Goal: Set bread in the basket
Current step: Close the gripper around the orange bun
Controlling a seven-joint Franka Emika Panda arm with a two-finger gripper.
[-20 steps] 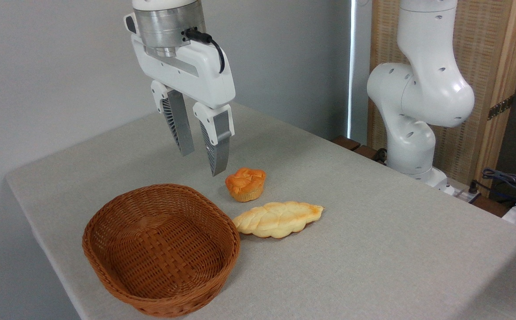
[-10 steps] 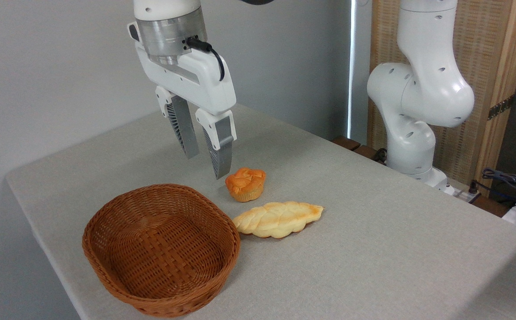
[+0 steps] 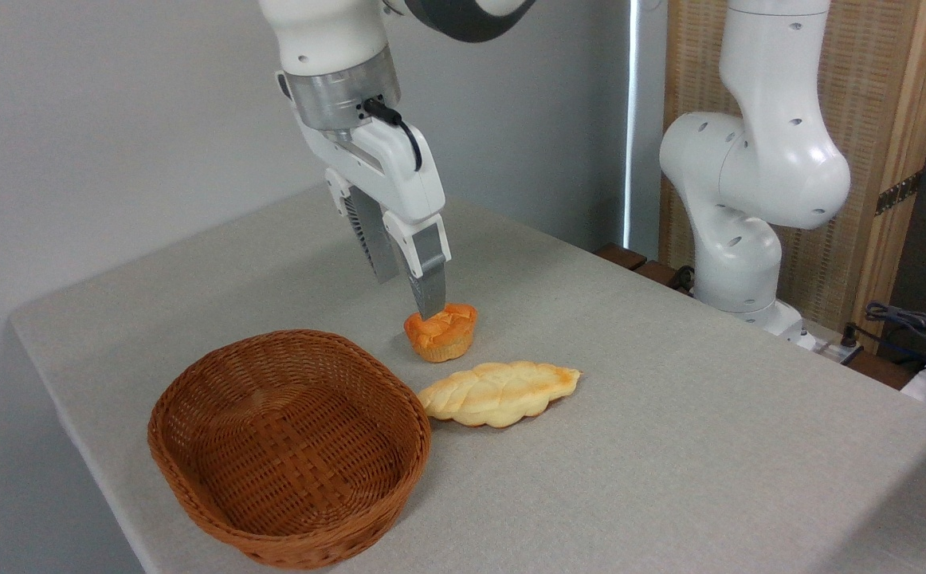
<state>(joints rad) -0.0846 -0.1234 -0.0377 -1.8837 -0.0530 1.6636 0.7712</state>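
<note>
While end effector (image 3: 409, 296) hangs open over bread (image 3: 441, 332), approach step; next: straddle, close, carry to basket (image 3: 192, 470).

So the gripper (image 3: 409, 296) has swung right and dropped a fair bit since a second ago, tilting more too. Its front fingertip now overlaps the bun's (image 3: 441, 332) top edge instead of hanging off to its left.
</note>
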